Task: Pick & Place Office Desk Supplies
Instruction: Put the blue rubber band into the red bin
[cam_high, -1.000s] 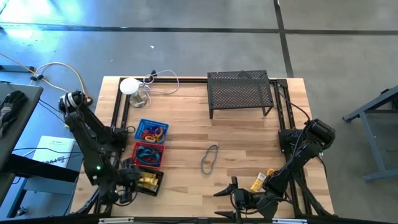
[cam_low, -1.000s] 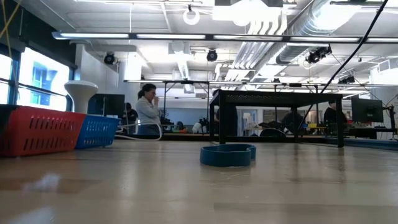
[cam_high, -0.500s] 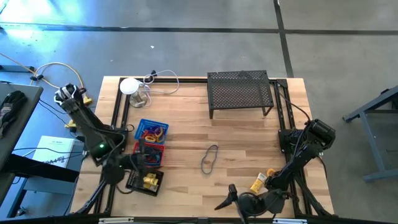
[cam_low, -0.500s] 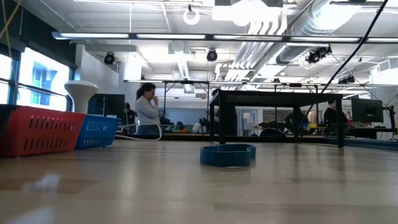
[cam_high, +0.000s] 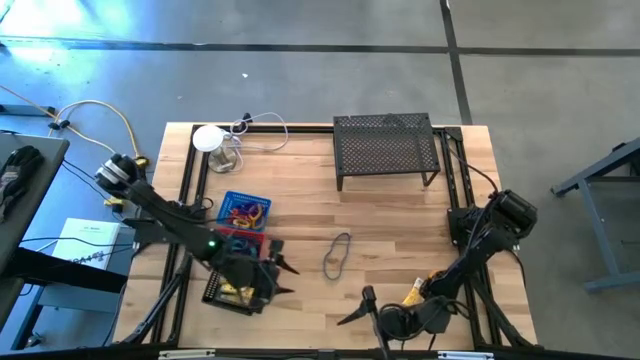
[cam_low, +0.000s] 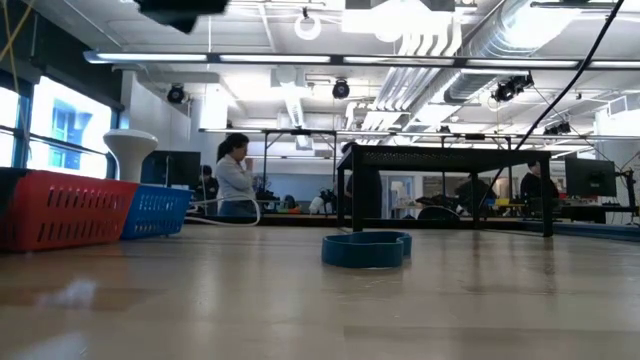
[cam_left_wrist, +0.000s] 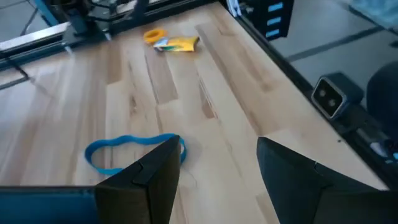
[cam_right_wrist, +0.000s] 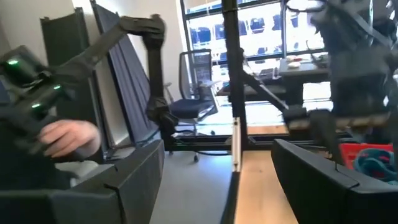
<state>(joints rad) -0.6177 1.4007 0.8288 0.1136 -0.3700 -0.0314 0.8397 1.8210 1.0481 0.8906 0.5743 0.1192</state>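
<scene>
A blue elastic loop (cam_high: 337, 255) (cam_low: 367, 248) (cam_left_wrist: 124, 148) lies flat on the wooden table near its middle. A short yellow tube (cam_high: 417, 293) (cam_left_wrist: 176, 43) and an orange ring (cam_left_wrist: 154, 35) lie by the near right corner. My left gripper (cam_high: 284, 279) (cam_left_wrist: 216, 144) hangs open above the table just right of the black bin (cam_high: 230, 291), pointing toward the loop and touching nothing. My right gripper (cam_high: 356, 307) (cam_right_wrist: 217, 152) is open near the table's front edge, left of the yellow tube, pointing toward the table's left.
A blue bin (cam_high: 243, 211), a red bin (cam_high: 238, 246) (cam_low: 60, 207) and the black bin stand in a column at the left, each holding small items. A black mesh shelf (cam_high: 387, 150) stands at the far right, a white round device (cam_high: 208, 138) with a cable at the far left.
My left gripper has swung from over the black bin, past the red bin, toward the table's right and the blue loop, rolling its wrist and rising a little; it stays open. My right gripper has tipped slightly upward. The loop and tube have not moved.
</scene>
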